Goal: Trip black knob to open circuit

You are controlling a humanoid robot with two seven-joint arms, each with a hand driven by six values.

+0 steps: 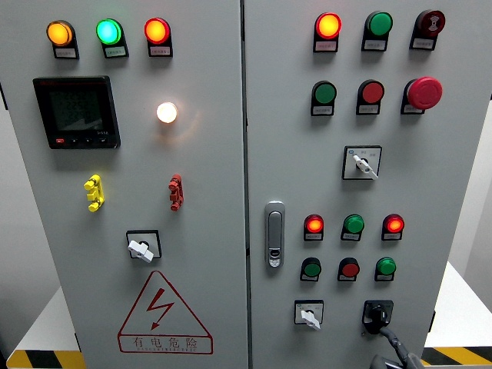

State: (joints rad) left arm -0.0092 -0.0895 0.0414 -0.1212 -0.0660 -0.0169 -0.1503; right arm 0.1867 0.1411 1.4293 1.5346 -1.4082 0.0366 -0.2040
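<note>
A dark finger (388, 335) of the right hand (396, 355) reaches up from the bottom edge and touches the black knob (377, 314), low on the right door (453, 169) of the grey cabinet. Most of the hand is cut off by the frame, so I cannot tell whether its fingers pinch the knob or only rest against it. Left of the knob sits a white switch (309, 314); above are small red and green lights. The door handle (274, 234) stands near the seam.
</note>
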